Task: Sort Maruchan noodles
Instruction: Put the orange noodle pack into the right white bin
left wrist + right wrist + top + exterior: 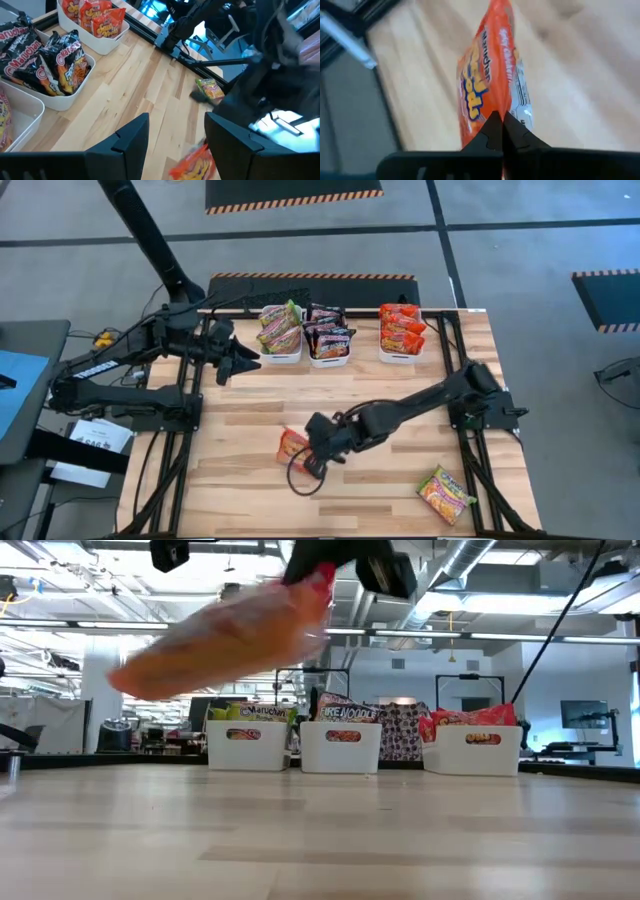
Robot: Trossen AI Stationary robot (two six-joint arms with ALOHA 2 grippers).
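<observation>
My right gripper (312, 448) is over the near middle of the table, shut on a red noodle packet (292, 446), which fills the top of the low view (230, 635). A green-yellow packet (446, 493) lies flat near the table's near right corner. Three white trays stand at the far edge: green-yellow packets (280, 328), dark packets (328, 332) and red packets (401, 328). My left gripper (245, 363) hovers open near the left tray, touching nothing; its fingers show in the left wrist view (175, 142). My right gripper pinches the red packet by one edge (495, 112) between its two fingers (520, 135). The packet is lifted clear of the table and sticks out beyond the fingertips toward the table's left, its printed front seen in the wrist view.
A black cable hangs in a loop from the right gripper. Bare wood (250, 410) lies between the trays and the held packet. Black frame rails (185, 430) run along the table's left and right sides.
</observation>
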